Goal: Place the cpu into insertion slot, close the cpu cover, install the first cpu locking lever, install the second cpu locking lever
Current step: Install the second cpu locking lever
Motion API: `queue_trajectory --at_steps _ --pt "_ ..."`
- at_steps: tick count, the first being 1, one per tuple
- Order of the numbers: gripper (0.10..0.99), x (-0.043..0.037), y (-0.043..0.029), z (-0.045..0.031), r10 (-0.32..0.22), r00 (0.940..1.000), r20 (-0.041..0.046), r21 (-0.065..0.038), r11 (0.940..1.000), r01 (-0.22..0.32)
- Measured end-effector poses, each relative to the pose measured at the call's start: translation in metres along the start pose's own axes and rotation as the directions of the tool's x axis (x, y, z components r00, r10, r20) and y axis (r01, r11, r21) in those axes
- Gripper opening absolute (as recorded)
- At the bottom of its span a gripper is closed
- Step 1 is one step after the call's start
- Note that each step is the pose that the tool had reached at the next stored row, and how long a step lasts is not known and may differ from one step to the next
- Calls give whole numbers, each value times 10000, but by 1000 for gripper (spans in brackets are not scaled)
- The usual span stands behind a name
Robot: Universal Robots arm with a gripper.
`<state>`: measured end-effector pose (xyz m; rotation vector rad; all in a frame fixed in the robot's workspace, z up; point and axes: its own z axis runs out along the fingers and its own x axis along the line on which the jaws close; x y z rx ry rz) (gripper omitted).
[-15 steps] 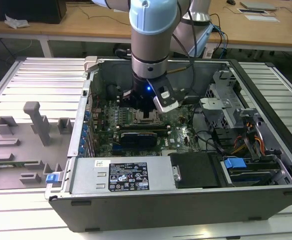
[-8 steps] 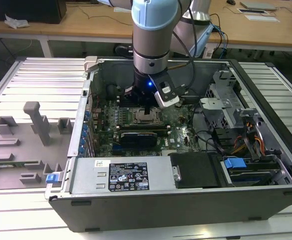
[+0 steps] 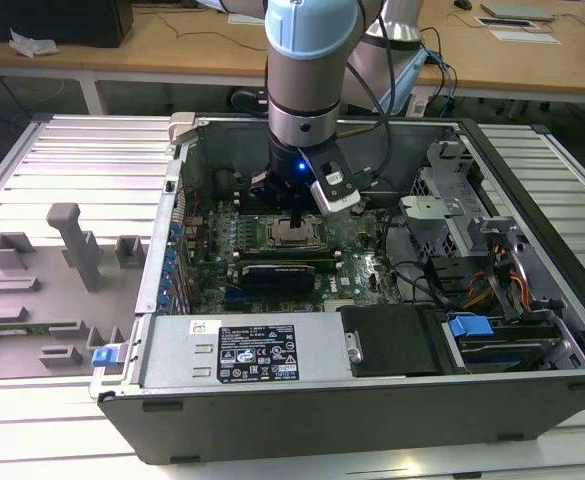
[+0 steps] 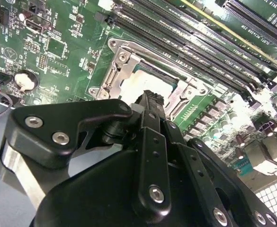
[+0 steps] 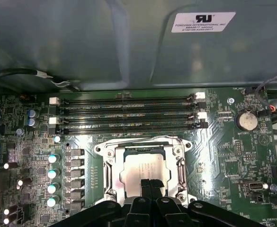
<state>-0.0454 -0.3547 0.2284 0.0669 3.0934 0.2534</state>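
Note:
The insertion slot sits mid-motherboard inside the open computer case. The cpu lies flat in it, its silvery face showing through the cut-out of the cpu cover. The cover's metal frame looks folded down around the chip. In the second wrist view the cpu and cover lie just beyond the fingertips. My gripper is shut with nothing between its fingers. Its tips hang over the chip's edge nearest the wrist; contact cannot be told. The gripper points straight down at the socket.
Long black memory slots run beside the socket. A black graphics card and a grey power supply lie toward the case's front wall. A drive cage with cables fills the exterior view's right. A grey fixture tray lies outside the case.

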Motion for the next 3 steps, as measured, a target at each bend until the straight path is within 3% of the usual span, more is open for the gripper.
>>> queue_trajectory --at_steps 3 --pt "106 0 0 0 0 10000 0 1 10000 0"
